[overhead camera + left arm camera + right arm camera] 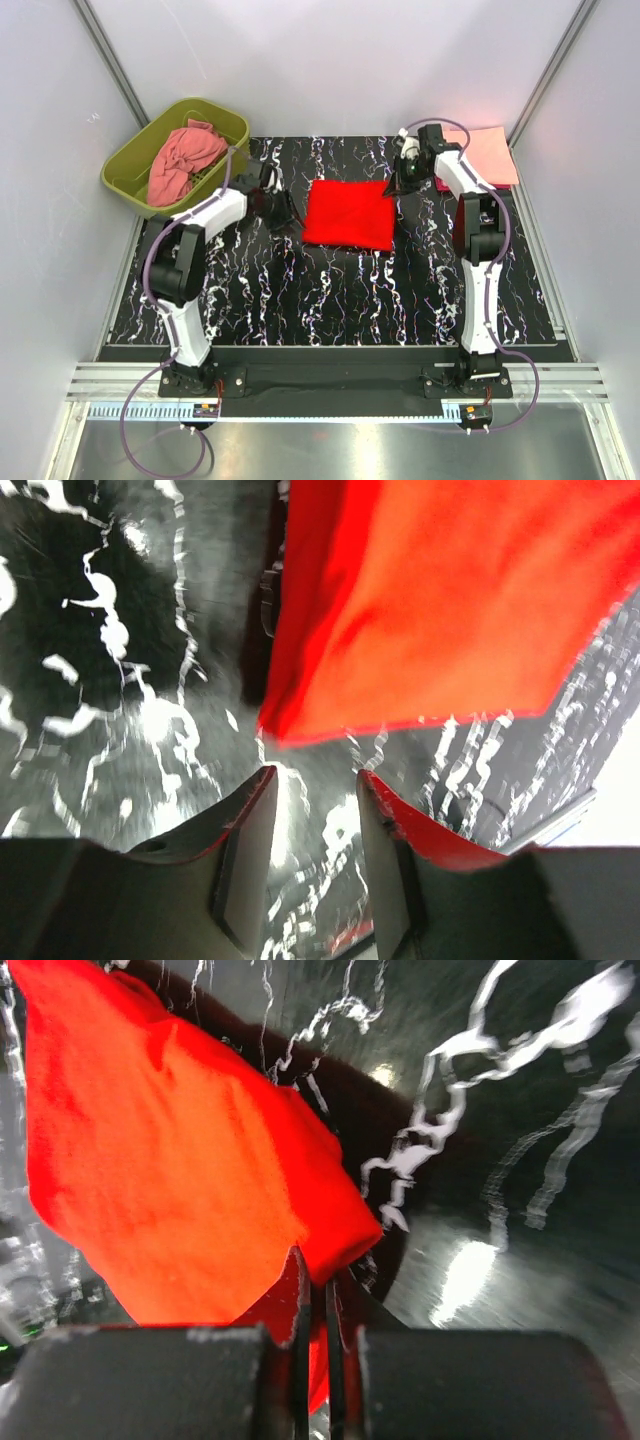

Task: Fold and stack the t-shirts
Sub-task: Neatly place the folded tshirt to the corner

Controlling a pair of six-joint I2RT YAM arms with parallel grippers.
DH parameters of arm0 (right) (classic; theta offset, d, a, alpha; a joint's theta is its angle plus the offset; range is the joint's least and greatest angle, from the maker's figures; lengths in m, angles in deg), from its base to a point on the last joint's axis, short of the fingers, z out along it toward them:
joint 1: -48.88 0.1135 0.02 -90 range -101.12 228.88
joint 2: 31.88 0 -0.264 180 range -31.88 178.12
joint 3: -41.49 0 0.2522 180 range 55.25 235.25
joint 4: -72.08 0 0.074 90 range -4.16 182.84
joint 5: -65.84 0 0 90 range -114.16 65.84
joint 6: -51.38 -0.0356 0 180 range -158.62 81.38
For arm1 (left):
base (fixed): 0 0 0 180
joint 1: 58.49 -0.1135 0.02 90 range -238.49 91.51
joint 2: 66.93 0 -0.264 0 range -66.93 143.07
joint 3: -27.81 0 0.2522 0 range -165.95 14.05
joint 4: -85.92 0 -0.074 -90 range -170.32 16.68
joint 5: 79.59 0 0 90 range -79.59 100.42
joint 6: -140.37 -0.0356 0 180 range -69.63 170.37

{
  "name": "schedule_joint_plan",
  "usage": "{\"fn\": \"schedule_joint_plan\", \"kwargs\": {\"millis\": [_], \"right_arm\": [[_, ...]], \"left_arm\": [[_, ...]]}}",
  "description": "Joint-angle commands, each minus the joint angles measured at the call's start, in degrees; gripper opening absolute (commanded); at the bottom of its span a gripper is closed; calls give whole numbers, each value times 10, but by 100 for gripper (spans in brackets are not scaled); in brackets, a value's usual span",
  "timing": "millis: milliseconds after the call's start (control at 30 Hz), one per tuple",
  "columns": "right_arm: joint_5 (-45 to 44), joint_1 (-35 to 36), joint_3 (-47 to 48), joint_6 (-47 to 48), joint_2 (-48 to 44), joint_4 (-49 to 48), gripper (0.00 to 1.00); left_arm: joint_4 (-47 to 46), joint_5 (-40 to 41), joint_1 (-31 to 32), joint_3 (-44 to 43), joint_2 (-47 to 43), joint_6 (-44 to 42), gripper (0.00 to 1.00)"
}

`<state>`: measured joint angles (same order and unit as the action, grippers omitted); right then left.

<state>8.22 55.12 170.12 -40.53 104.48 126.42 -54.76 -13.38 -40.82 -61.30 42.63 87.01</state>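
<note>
A bright red t-shirt (348, 214), folded into a square, lies flat mid-table. My right gripper (404, 178) is at its back right corner; in the right wrist view it (315, 1260) is shut on that corner of the red shirt (170, 1160). My left gripper (281, 207) is by the shirt's left edge, open and empty (313, 775), with the red shirt (440, 600) just ahead of it. A pale peach shirt (490, 152) lies folded at the back right on a magenta one (503, 185). A salmon-pink shirt (183, 160) is crumpled in the tub.
The olive-green tub (215, 108) stands at the back left, partly on the black marbled mat (330, 300). White walls with metal posts close in the back and sides. The arm bases stand at the near edge.
</note>
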Motion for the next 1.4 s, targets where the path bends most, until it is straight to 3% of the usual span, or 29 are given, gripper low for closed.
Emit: {"fn": "schedule_joint_plan", "kwargs": {"millis": [0,333,567,800,1367], "right_arm": [[-89,-4,50,63,-66,39,0],[-219,-20,143,153,-94,112,0],[-284,-47,150,217,-117,88,0],[-358,-59,219,278,-99,100,0],[-327,-117,309,309,-77,56,0]], "left_arm": [[98,11,-4,-67,-72,-63,43],[125,-9,-5,-62,-121,-118,44],[117,-32,-5,-43,-122,-132,44],[109,-61,-5,-38,-131,-133,45],[83,-90,-5,-17,-150,-120,45]]}}
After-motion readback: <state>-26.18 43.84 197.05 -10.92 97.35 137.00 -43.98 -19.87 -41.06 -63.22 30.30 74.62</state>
